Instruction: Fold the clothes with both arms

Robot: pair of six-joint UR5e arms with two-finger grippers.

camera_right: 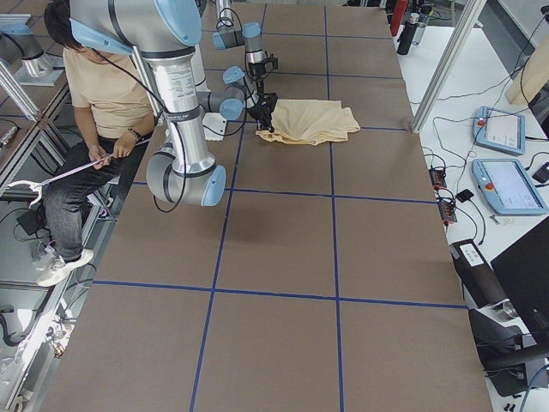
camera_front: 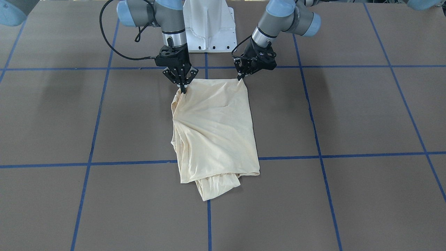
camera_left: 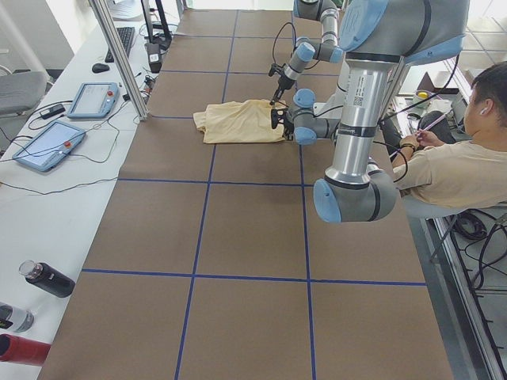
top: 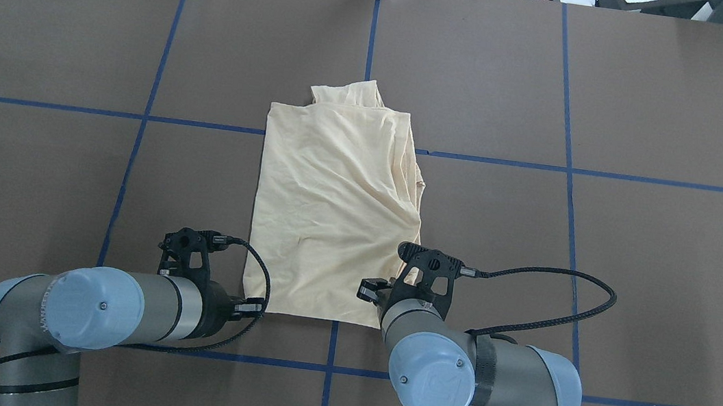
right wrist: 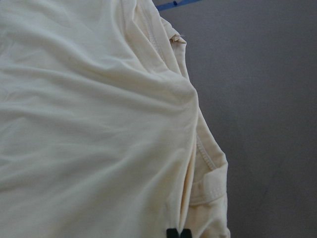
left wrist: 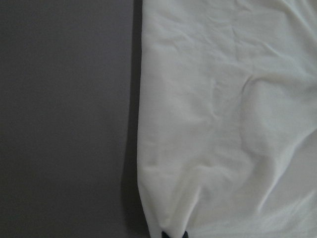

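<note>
The clothes are one pale cream shirt (camera_front: pixel 216 129), folded into a rough rectangle on the brown table (camera_front: pixel 348 115), print hidden. A bunched piece sticks out at its far end (top: pixel 347 94). My left gripper (camera_front: pixel 241 78) is shut on the near corner of the shirt on the robot's left. In the left wrist view its black tips (left wrist: pixel 173 234) pinch the cloth (left wrist: pixel 223 124). My right gripper (camera_front: pixel 183 90) is shut on the other near corner, where layered hems (right wrist: pixel 203 178) gather at its tips (right wrist: pixel 178 233). Both corners look lifted slightly.
The white pedestal base (camera_front: pixel 209 24) stands just behind the grippers. Blue tape lines (top: pixel 370 45) grid the table. A seated person (camera_left: pixel 459 158) is behind the robot. Control tablets (camera_left: pixel 47 146), bottles (camera_left: pixel 47 279) and a metal post (camera_left: pixel 119 55) line the far side bench.
</note>
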